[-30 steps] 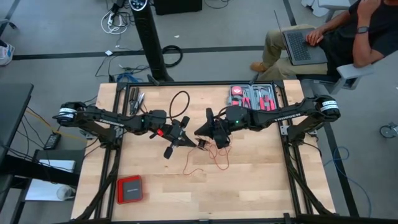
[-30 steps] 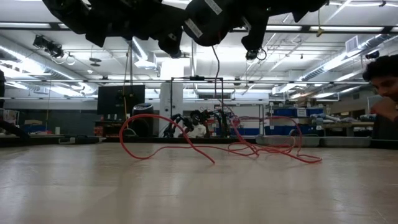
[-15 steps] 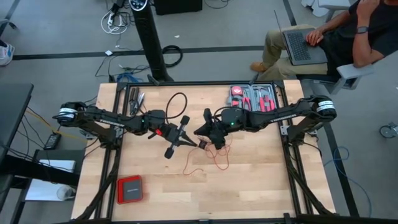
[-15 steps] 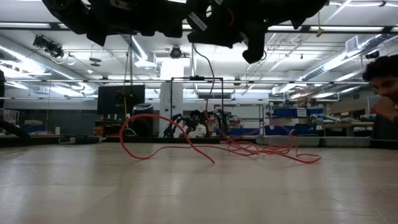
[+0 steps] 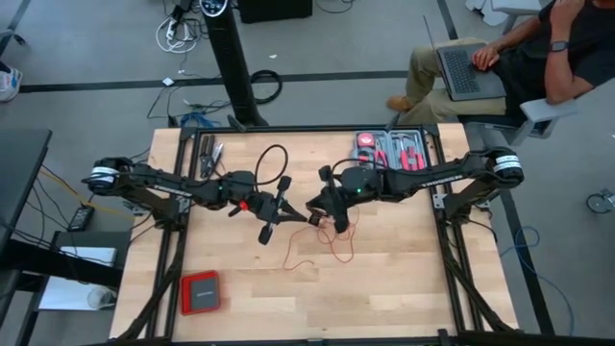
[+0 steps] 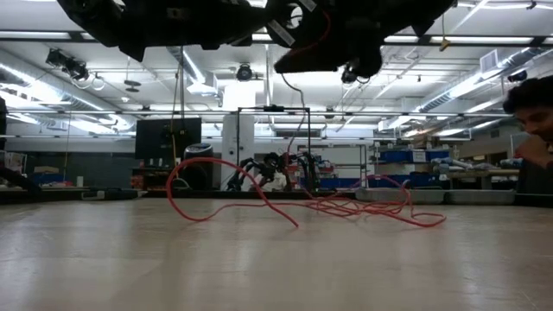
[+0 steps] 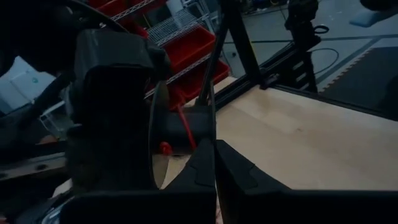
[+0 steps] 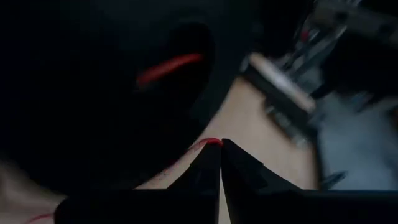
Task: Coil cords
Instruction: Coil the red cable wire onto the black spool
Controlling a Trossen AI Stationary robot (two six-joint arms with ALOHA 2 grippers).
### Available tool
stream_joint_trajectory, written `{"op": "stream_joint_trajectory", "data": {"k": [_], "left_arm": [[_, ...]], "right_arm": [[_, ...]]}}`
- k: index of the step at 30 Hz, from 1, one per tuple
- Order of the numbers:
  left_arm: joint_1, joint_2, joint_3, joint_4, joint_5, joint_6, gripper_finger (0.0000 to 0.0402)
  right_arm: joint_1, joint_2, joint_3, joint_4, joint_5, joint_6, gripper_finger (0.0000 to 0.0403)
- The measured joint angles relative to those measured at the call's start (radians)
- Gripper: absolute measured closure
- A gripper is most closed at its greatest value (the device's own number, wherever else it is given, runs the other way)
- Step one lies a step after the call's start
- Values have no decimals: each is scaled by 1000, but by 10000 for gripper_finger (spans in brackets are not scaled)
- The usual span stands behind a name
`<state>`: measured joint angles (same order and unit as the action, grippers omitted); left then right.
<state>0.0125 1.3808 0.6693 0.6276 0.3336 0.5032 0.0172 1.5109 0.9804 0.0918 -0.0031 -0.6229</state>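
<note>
wooden boards made the table (image 5: pixel 404 288), and the two arms met over its middle, raised above the surface. the red cord (image 6: pixel 259 200) lay in loose loops on the wood under and a little in front of them, with one strand rising to the grippers.

the left gripper (image 5: pixel 288 213) had its fingers pressed together, with the red strand at them in the left wrist view. the right gripper (image 5: pixel 313 215), just beside it, also looked pressed together, a bit of red showing at its tips in the right wrist view.

to do this step well, i think one gripper should keep the spool firm while the other leads the strand round it in small, equal loops. the pull must be gentle, because such a thin cord would slip or tangle easily, and the slack on the table should be lifted little by little.

hard to judge: the wrist views were mostly dark, so i could not say surely that either gripper really pinched the cord. from above, the strand between the grippers was almost invisible. the low view cut off the arms, and their fingers showed only as dark shapes there.
</note>
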Motion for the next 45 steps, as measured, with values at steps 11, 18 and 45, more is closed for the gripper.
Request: {"op": "stream_joint_trajectory", "data": {"k": [11, 18, 45], "left_arm": [[0, 0, 0, 13, -2, 18, 401], [-10, 0, 0, 80, 35, 20, 401], [-28, -1, 0, 228, 124, 113, 401]], "right_arm": [[-14, -34, -7, -138, -66, 290, 342], [-65, -35, -83, -26, -236, 365, 320], [-168, -40, -241, 444, -675, 509, 332]]}}
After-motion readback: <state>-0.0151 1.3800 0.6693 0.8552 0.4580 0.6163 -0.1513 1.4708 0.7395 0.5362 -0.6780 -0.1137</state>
